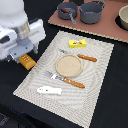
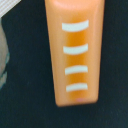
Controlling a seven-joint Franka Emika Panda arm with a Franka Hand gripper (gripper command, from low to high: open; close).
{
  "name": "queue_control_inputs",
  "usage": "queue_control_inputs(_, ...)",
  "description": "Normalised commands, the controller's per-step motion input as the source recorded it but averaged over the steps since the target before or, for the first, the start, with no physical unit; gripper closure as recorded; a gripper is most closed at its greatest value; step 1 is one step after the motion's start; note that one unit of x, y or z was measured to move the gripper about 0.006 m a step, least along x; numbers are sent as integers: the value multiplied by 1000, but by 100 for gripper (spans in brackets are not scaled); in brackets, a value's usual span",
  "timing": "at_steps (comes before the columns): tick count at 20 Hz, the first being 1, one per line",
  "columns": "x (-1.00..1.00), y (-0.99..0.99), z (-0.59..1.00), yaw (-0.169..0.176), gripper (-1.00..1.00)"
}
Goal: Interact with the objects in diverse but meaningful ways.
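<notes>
I have the arm at the left edge of the exterior view, with the gripper (image 1: 25, 54) low over the dark table, just off the left side of the woven placemat (image 1: 100, 80). Directly beneath it sits the golden bread loaf (image 1: 27, 61), lying on the dark surface, not on the mat. In the wrist view the loaf (image 2: 75, 52) fills the middle of the frame, its four pale score marks stacked one above the other, so its long axis runs straight up and down that picture. The jaws are wide open, not pinched on it, but in the exterior view the fingers blur into the loaf, so I cannot tell whether they are spread around it or clear above it.

That is what my next move turns on: the loaf is right under the jaws, not off to a side, so I judge any grasp should close across its short width, at right angles to the scored length.

The rest lies to the right: the tan plate (image 1: 68, 64) at mid-mat, the fork (image 1: 66, 80) below it, the knife (image 1: 82, 56) above right, the butter block (image 1: 77, 43) beyond, the white fish (image 1: 49, 90) at lower left of the mat. The saucepan (image 1: 68, 11) sits on the brown board (image 1: 112, 30) at the top.
</notes>
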Motion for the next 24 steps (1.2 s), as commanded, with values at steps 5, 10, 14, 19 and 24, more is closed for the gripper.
queue_control_inputs(5, 770, -416, 623, 9, -100)
queue_control_inputs(10, 832, -459, 555, 0, -100)
queue_control_inputs(14, 873, -464, 564, 0, -100)
queue_control_inputs(19, 866, -478, 530, 0, -100)
queue_control_inputs(24, 683, -347, 522, 0, -100)
